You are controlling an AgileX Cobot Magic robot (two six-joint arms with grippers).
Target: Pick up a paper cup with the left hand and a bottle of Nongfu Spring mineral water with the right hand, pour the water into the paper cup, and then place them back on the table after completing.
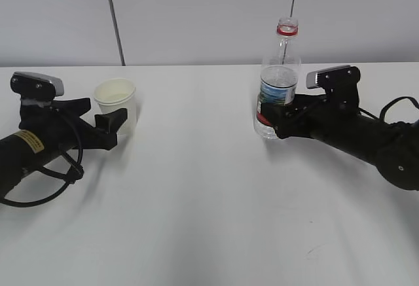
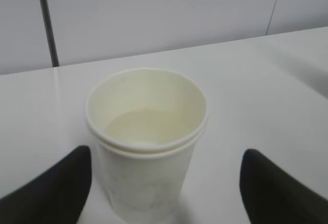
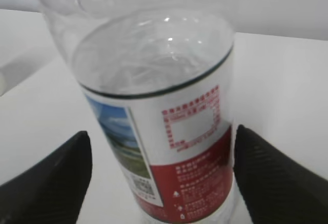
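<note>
Exterior view, left hand (image 1: 112, 124) low (level), right hand (image 1: 278, 117) low

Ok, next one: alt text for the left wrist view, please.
A white paper cup stands upright on the white table, seen from just above its rim, with pale liquid inside. The open left tool's two black fingers flank it with clear gaps on both sides.
</note>
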